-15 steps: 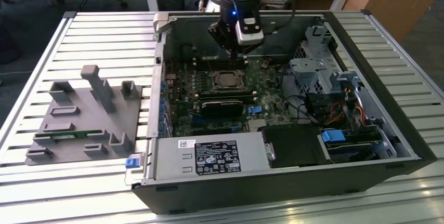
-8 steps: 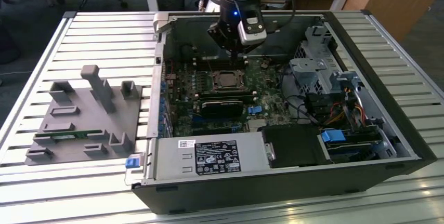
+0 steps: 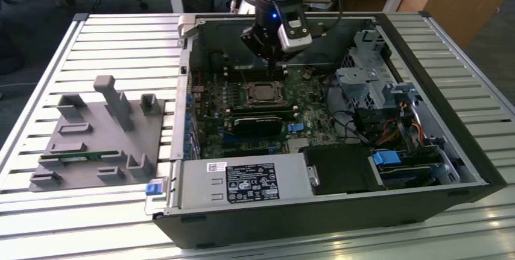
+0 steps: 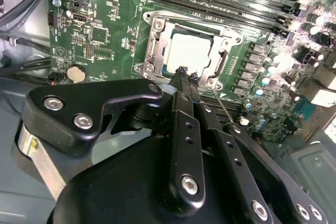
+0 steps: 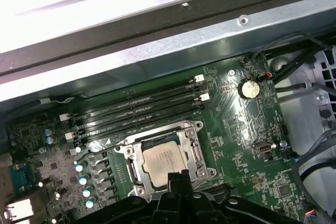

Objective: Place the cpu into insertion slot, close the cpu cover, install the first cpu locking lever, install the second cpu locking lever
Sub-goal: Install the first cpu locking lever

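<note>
The cpu (image 4: 189, 51) (image 5: 164, 158), a small square chip with a dull silver top, lies in the insertion slot (image 3: 262, 93) on the green motherboard. The cpu cover (image 4: 223, 66) (image 5: 195, 150), a thin silver frame, lies flat around the chip. A thin metal lever rod (image 4: 224, 109) runs off one corner of the socket. My gripper (image 4: 187, 73) (image 5: 177, 174) (image 3: 274, 61) hovers at the socket's edge, just above the cover. Its black fingertips are pressed close together and nothing shows between them.
Long black memory slots (image 5: 136, 108) lie beside the socket, and a black card (image 3: 257, 124) sits on its near side. In the case there is also a grey power supply (image 3: 241, 181), a drive cage (image 3: 366, 85) and cables (image 3: 386, 133). A grey fixture (image 3: 96, 133) sits outside at the exterior view's left.
</note>
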Motion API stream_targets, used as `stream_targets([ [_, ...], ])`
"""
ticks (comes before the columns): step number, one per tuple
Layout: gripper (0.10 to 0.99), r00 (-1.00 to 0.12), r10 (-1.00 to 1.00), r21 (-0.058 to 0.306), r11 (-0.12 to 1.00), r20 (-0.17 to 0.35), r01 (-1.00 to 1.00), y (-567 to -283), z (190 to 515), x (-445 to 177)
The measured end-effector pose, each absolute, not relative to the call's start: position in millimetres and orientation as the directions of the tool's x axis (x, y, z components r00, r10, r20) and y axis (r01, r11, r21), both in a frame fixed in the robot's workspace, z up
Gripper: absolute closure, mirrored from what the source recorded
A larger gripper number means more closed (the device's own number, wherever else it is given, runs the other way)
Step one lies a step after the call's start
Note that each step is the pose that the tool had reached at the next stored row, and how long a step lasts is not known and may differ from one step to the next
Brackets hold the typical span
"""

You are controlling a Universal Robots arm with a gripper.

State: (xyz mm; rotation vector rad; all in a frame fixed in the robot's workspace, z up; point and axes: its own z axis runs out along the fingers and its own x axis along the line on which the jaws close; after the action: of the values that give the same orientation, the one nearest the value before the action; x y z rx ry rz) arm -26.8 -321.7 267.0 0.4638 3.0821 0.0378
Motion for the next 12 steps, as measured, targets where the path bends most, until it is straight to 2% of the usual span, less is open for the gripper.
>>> stream_targets([
  [12, 0.98, -0.971, 0.238, 0.028, 0.971, -0.021, 0.238, -321.7, 267.0, -26.8],
])
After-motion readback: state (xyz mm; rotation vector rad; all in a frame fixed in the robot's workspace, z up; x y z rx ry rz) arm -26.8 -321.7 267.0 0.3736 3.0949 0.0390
